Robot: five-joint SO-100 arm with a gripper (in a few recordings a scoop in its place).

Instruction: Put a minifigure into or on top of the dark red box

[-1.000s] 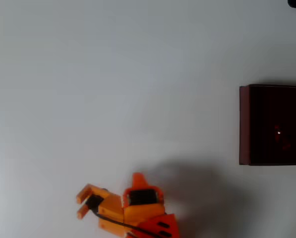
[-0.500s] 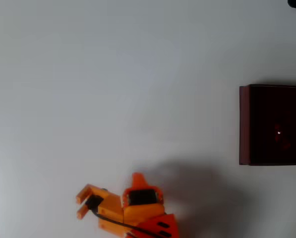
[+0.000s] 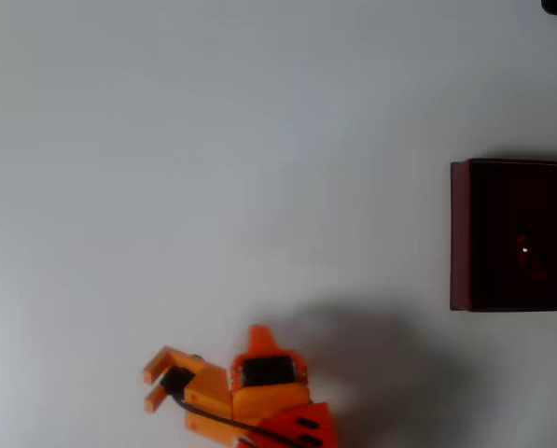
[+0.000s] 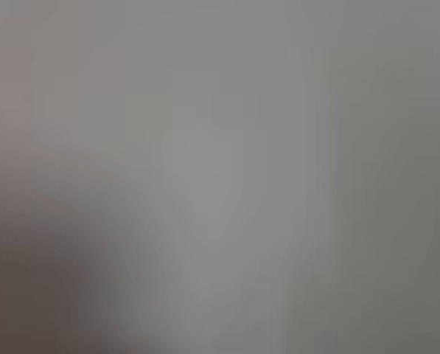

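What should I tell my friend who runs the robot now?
Gripper: jaws open, holding nothing, low in the overhead view, left of centre, far from the box.
Dark red box: at the right edge on the white table, its inside very dark.
Minifigure: faint reddish marks inside the box could be it; too dim to be sure.
Done: possibly the drop.
Left: check the box.
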